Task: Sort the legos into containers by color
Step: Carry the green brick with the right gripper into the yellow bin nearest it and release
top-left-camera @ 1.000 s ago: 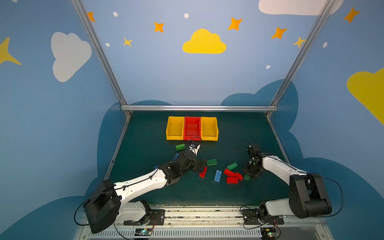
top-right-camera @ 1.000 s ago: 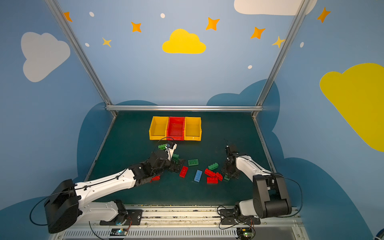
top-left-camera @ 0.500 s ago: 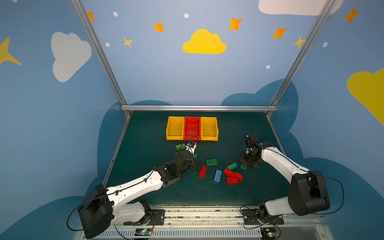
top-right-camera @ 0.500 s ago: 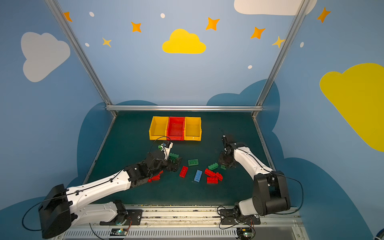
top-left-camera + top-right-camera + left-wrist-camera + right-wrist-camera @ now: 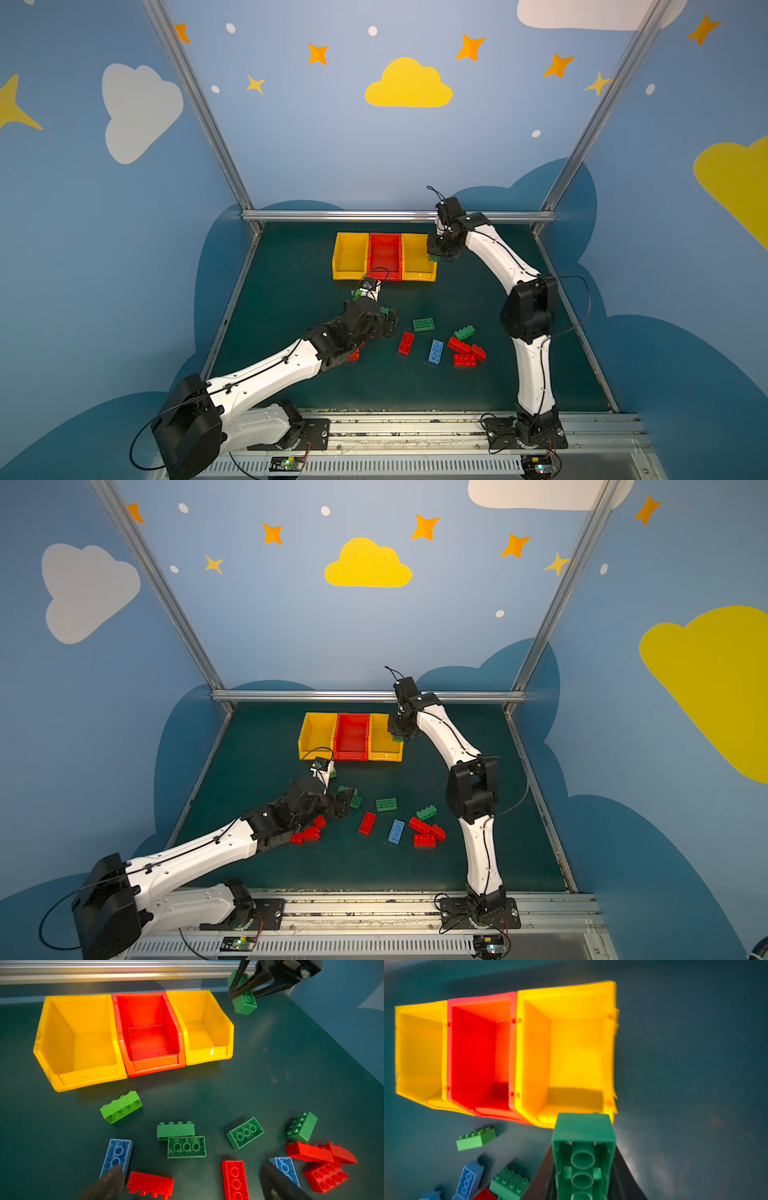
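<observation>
Right gripper (image 5: 434, 252) is seen closed on a dark green brick (image 5: 434, 258), which is held clear of the mat (image 5: 291, 299). In both top views this brick is placed at the outer wall of the right yellow bin (image 5: 415, 253), at the right end of the row. Whether it hangs over the opening or just outside the wall cannot be told. A red bin (image 5: 385, 253) is joined to that bin in the middle, and a left yellow bin (image 5: 351, 253) is joined beyond it. The whole row is set toward the back of the mat.

The left gripper (image 5: 193, 1183) is held low over the loose bricks with its jaws spread wide, and nothing is gripped between them. In the left wrist view two red bricks (image 5: 150, 1183) are framed between its fingers (image 5: 112, 1180), and a blue brick (image 5: 116, 1154) is partly covered by one fingertip. More bricks are scattered between this gripper and the bins. A light green brick (image 5: 121, 1106) lies nearest the bins, two touching green bricks (image 5: 186, 1147) lie closer in, and a red cluster (image 5: 311, 1152) is piled off to one side.
</observation>
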You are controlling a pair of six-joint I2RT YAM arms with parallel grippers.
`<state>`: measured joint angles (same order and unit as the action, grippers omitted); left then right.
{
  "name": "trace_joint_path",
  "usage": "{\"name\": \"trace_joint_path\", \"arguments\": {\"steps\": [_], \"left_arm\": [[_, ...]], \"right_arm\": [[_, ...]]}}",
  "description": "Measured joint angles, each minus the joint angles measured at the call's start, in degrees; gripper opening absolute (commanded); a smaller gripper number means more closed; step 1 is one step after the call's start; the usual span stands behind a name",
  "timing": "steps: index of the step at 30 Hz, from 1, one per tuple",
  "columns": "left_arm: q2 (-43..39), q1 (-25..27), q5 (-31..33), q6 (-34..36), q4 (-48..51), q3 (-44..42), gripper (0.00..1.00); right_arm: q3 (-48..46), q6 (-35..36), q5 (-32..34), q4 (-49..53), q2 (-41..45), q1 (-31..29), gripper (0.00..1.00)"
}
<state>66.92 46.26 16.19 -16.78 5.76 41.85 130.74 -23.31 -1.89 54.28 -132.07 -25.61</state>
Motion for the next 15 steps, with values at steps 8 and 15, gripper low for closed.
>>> {"name": "trace_joint_path", "arguments": {"steps": [8, 15], "left_arm": [[0.00, -1.95, 0.22, -0.61, 0.92, 0.42, 1.00], [0.00, -2.67, 0.20, -0.90, 1.14, 0.46, 1.00]], "right_arm": [[12.46, 1.81, -2.51, 3.34, -12.22, -0.04, 0.26], [11.96, 2.60, -4.83, 1.38, -12.46, -0.20, 0.71]]}}
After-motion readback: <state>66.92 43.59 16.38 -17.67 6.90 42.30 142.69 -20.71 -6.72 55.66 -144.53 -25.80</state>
